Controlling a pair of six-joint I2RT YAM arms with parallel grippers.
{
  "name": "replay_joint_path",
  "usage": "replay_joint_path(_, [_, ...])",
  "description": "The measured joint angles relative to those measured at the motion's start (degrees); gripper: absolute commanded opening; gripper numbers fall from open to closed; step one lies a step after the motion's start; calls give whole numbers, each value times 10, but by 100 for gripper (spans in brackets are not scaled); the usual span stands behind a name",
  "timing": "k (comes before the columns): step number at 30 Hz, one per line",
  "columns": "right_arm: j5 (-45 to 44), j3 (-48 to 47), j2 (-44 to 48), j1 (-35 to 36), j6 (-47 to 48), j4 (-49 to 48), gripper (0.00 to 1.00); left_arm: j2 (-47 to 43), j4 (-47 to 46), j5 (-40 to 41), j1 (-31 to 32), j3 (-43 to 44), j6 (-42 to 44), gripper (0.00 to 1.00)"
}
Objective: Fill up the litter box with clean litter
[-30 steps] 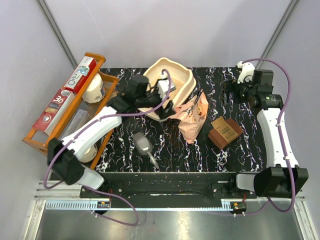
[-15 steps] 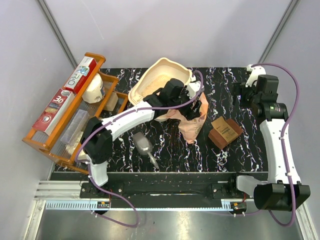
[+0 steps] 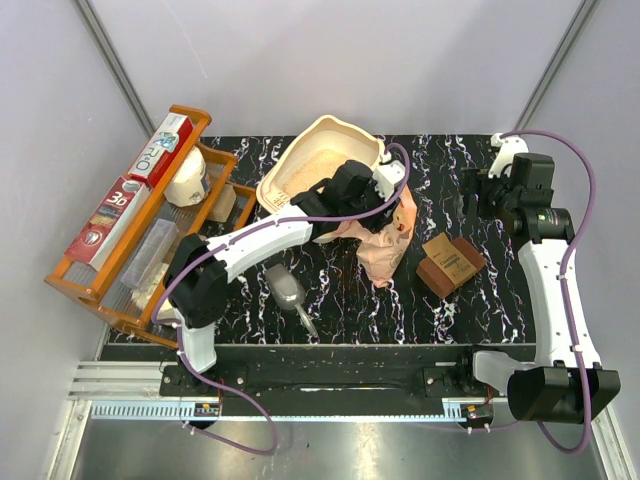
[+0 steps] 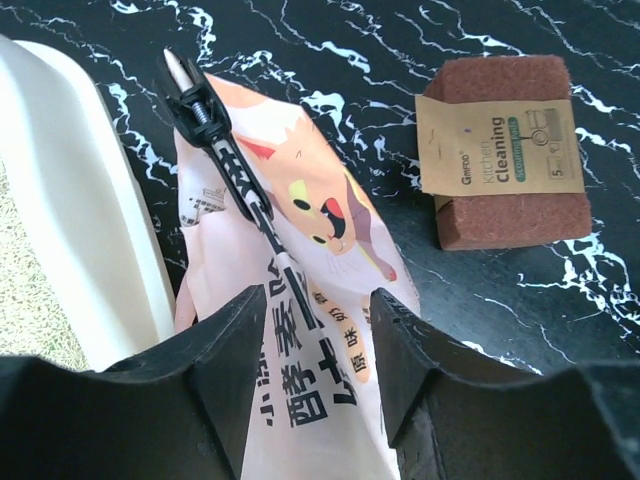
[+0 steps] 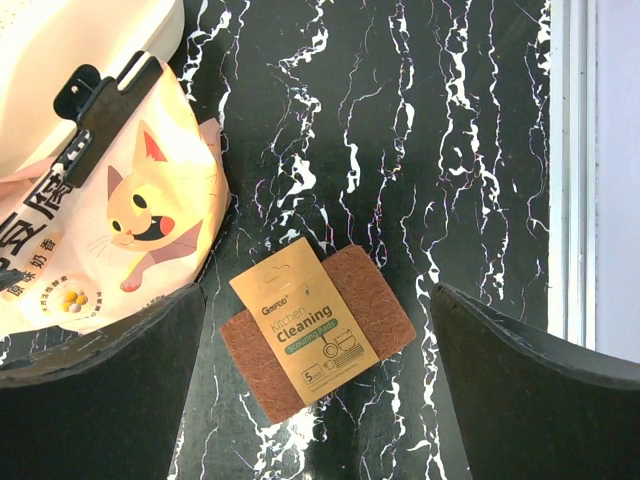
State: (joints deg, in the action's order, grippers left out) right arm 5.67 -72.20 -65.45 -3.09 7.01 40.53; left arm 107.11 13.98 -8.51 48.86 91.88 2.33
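Observation:
The cream litter box point(image 3: 300, 165) stands at the back centre with pale clean litter point(image 3: 308, 172) in it. The left wrist view shows its wall point(image 4: 70, 200) and litter point(image 4: 18, 290). A pink cat-print bag point(image 3: 385, 245), closed by a black clip point(image 4: 215, 140), lies against its right side. My left gripper point(image 3: 388, 207) is open just above the bag point(image 4: 320, 230), which shows between the fingers point(image 4: 318, 300). My right gripper point(image 3: 478, 190) is open and empty, high over the back right of the table point(image 5: 318, 295).
A brown pack of scouring pads point(image 3: 450, 262) lies right of the bag, also in the right wrist view point(image 5: 315, 330). A grey scoop point(image 3: 288, 290) lies front centre. The orange wooden rack point(image 3: 140, 215) with boxes stands at the left edge.
My left arm swung right from the litter box's rim to over the pink bag, and the box turned leftward. My right arm drew back slightly to the right.

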Motion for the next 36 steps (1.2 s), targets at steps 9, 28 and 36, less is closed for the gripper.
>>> replay_joint_path(9, [14, 0, -12, 0, 0, 0, 98, 0, 28, 2, 0, -21, 28, 23])
replay_joint_path(28, [75, -19, -54, 0, 2, 0, 98, -70, 211, -116, -75, -60, 257, 0])
replay_joint_path(36, [100, -40, -78, 0, 8, 1, 98, -73, 364, -183, -140, -23, 422, 0])
